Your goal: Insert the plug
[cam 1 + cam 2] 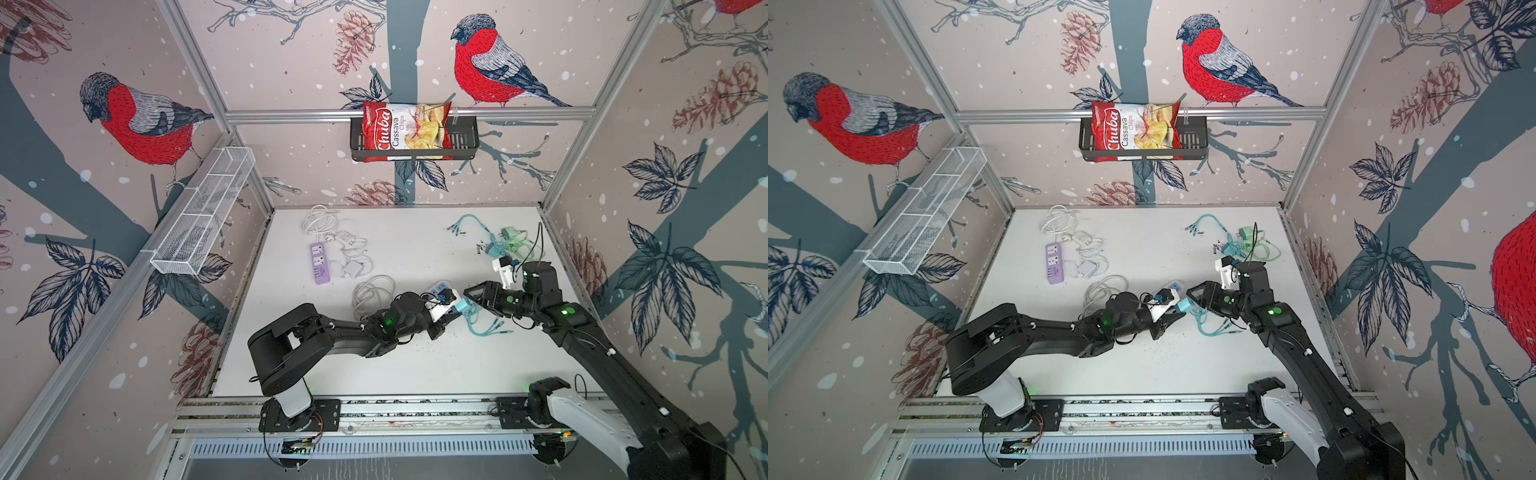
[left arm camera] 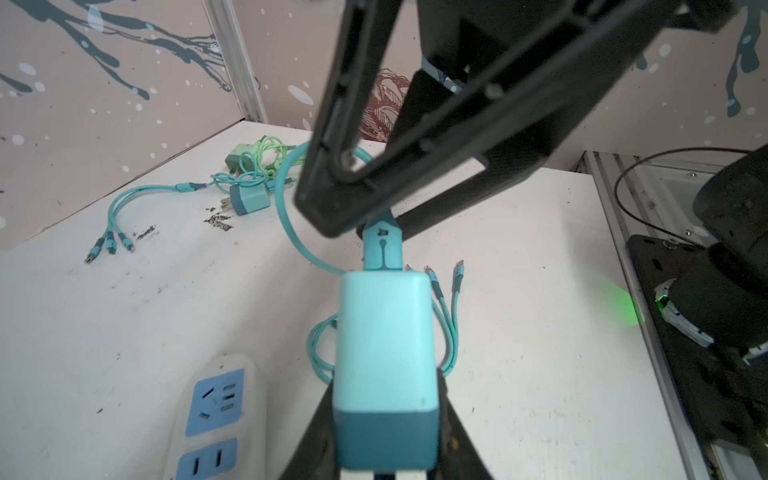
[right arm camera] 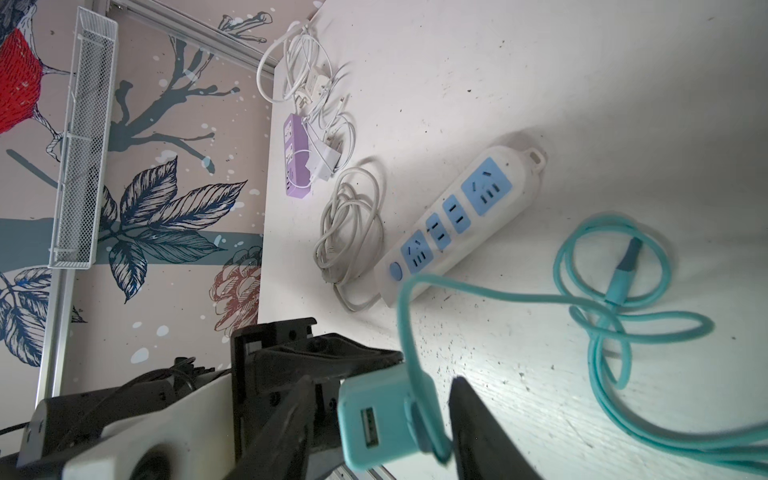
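My left gripper (image 2: 384, 399) is shut on a teal charger plug (image 2: 384, 353), its jaws pressed on the dark teal base; the prongs are hidden. In both top views the plug (image 1: 461, 306) (image 1: 1183, 306) hangs just right of the white power strip with blue sockets (image 3: 457, 220) (image 2: 216, 415), which the left wrist partly covers. A teal cable (image 3: 602, 311) runs from the plug's far end and loops on the table. My right gripper (image 3: 384, 386) (image 1: 471, 300) is open, its fingers (image 3: 478, 419) straddling the cable's connector (image 2: 382, 249) with a gap on each side.
A coiled white cord (image 1: 372, 291) lies left of the strip. A purple power strip (image 1: 319, 262) and white chargers (image 1: 320, 220) sit at the back left. Another teal charger and a green one (image 1: 505, 243) lie at the back right. A wire basket (image 1: 203, 212) hangs on the left wall.
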Tool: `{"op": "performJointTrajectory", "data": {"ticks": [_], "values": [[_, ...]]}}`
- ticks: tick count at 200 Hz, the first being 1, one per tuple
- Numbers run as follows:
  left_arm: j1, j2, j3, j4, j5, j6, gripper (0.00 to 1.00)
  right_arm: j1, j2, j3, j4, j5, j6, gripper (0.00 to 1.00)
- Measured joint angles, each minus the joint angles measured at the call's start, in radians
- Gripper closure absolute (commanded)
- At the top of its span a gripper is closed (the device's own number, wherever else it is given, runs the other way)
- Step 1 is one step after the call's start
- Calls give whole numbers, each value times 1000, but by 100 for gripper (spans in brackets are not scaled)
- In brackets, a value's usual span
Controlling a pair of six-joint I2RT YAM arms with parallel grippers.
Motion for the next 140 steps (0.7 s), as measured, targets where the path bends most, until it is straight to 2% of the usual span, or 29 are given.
{"op": "performJointTrajectory", "data": {"ticks": [67, 140], "values": [[32, 30, -16, 77, 12, 84, 85, 19, 16, 12, -38, -3, -50, 44], [64, 39, -78, 198, 97, 146, 84, 66, 60, 24, -53, -23, -86, 43]]}}
